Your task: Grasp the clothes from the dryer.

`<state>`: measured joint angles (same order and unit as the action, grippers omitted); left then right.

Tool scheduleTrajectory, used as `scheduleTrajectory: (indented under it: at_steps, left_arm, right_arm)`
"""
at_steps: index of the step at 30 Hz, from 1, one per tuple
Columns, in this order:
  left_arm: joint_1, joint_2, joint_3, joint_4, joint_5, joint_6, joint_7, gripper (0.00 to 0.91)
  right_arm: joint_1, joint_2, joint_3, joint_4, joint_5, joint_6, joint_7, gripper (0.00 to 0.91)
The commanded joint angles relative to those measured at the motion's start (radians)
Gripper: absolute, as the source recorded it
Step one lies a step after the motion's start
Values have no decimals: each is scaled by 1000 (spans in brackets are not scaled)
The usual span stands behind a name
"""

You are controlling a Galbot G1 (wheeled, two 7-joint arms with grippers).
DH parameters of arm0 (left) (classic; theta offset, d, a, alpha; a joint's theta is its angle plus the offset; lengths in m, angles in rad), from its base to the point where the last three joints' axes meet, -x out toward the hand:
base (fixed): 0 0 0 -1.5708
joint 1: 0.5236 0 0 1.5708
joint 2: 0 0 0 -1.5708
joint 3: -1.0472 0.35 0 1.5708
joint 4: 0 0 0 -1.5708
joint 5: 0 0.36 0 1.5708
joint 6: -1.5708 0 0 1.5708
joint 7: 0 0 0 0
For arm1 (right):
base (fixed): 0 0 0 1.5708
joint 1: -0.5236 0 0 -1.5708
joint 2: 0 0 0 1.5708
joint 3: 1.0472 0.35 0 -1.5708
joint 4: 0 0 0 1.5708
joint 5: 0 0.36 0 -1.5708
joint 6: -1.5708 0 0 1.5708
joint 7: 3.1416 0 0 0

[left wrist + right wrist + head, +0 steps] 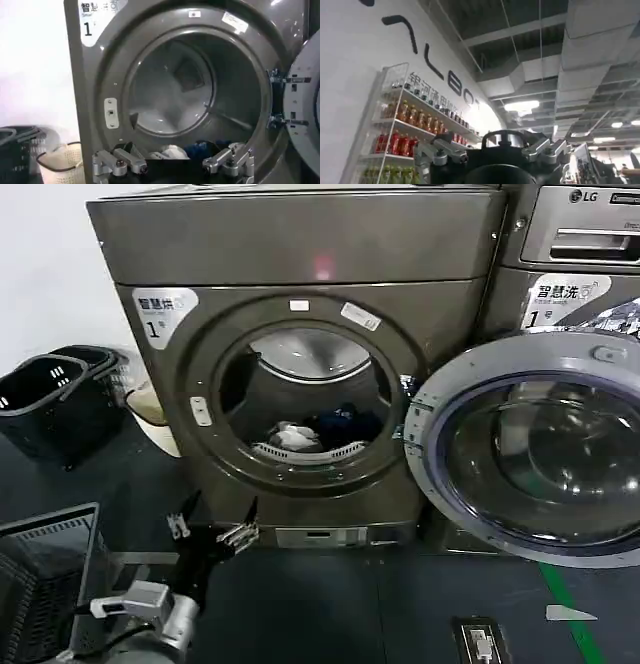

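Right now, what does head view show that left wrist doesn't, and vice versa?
Head view alone: the LG machine, and the left tool seen from behind, open, low before the dryer.

Left wrist alone: the door hinges close up and the drum's back wall.

Both: the open dryer, its "1" sticker, the white clothes beside the navy garment.

Black laundry baskets sit at the left edge, a cream basket beside them. The LG machine fills the upper right; green floor tape runs lower right.
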<state>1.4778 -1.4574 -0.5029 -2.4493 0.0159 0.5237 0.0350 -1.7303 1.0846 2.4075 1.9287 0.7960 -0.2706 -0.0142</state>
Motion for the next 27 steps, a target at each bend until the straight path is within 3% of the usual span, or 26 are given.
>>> scheduleTrajectory:
  at_steps: [1, 27]
  left_arm:
    - [-5, 1, 0, 0, -2, 1, 2, 907]
    - [-23, -10, 18, 7, 7, -29, 11, 907]
  right_arm:
    - [1, 0, 1, -1, 0, 2, -1, 907]
    - [-1, 3, 6, -12, -1, 43, -5, 907]
